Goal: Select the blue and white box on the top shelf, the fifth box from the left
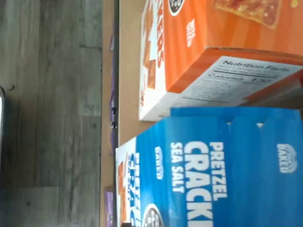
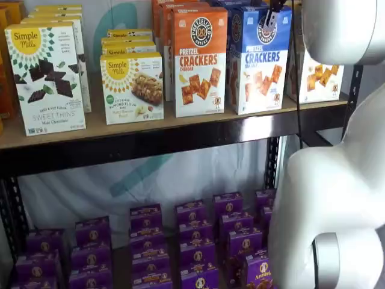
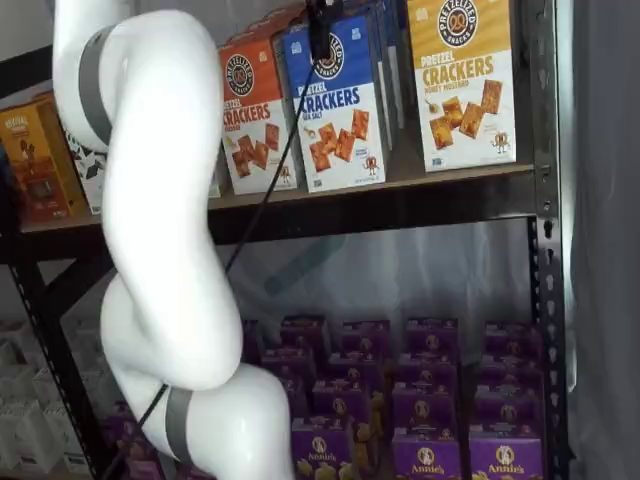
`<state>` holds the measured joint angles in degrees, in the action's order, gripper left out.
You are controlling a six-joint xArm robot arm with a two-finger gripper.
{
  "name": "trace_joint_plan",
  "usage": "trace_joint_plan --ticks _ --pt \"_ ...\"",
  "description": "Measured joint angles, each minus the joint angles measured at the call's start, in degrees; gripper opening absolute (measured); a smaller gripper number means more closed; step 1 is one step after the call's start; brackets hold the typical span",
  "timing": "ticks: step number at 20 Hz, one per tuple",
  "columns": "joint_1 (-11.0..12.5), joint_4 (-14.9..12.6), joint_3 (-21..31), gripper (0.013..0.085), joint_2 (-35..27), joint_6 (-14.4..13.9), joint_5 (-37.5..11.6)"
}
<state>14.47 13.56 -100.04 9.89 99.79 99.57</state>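
The blue and white box [image 2: 261, 60] stands upright on the top shelf [image 2: 150, 129], between an orange-and-white cracker box and a yellow-topped one. It shows in both shelf views [image 3: 340, 110]. The wrist view shows its blue upper part close up [image 1: 227, 170], lettered "PRETZEL CRACKERS SEA SALT". My gripper [image 3: 322, 30] hangs as black fingers at the box's top front edge, over its round logo; it also shows in a shelf view [image 2: 274, 12]. No gap between the fingers shows. I cannot tell whether they touch the box.
The orange-and-white cracker box [image 2: 200, 60] stands right beside the blue one. The yellow-topped box [image 3: 465, 80] is on its other side. Simple Mills boxes [image 2: 45, 78] fill the shelf's left. Small purple boxes [image 2: 192, 241] sit below. My white arm [image 3: 160, 200] and its cable [image 3: 260, 200] stand before the shelves.
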Motion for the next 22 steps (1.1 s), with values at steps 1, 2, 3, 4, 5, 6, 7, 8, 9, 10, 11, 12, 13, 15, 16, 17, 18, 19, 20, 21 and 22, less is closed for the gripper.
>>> trace_joint_plan --ticks 1,2,3,4,5,6,7,8,9,10,11,12,13,15,16,17,18,19,20,21,22 --pt "0.0 -0.1 -0.1 0.085 -0.1 0.0 0.4" --pt "0.0 -0.2 -0.3 0.085 -0.2 0.0 0.7" --pt "-0.1 -0.4 -0.3 0.085 -0.3 0.0 0.9" --pt "-0.1 -0.5 -0.5 0.085 -0.4 0.0 1.3" --pt "-0.1 -0.6 -0.5 0.085 -0.4 0.1 1.4" --pt "-0.1 -0.6 -0.4 0.085 -0.4 0.1 1.4" --pt "-0.1 -0.7 -0.5 0.085 -0.4 0.1 1.6" --pt "-0.1 -0.8 -0.5 0.085 -0.4 0.1 1.7" --pt "-0.2 -0.9 -0.4 0.085 -0.4 0.0 1.7" --pt "-0.2 -0.9 -0.3 0.085 -0.4 0.0 1.7" --pt "-0.3 -0.9 -0.2 0.085 -0.3 0.0 1.7" --pt "-0.3 -0.8 -0.2 0.085 -0.3 0.0 1.7" --pt "-0.3 -0.7 -0.2 0.085 -0.3 -0.1 1.7" --pt "-0.2 -0.5 -0.2 0.085 -0.4 -0.1 1.7" --pt "-0.2 -0.3 -0.2 0.085 -0.4 -0.1 1.8" --pt "-0.2 -0.2 -0.3 0.085 -0.4 -0.1 1.8" --pt "-0.2 -0.1 -0.4 0.081 -0.5 -0.2 2.0" --pt "-0.2 -0.1 -0.4 0.077 -0.6 -0.2 2.0" --pt "-0.2 -0.1 -0.4 0.077 -0.6 -0.2 2.0" --pt "-0.3 -0.1 -0.2 0.073 -0.5 -0.3 1.9" --pt "-0.4 -0.1 -0.1 0.069 -0.5 -0.4 1.8"
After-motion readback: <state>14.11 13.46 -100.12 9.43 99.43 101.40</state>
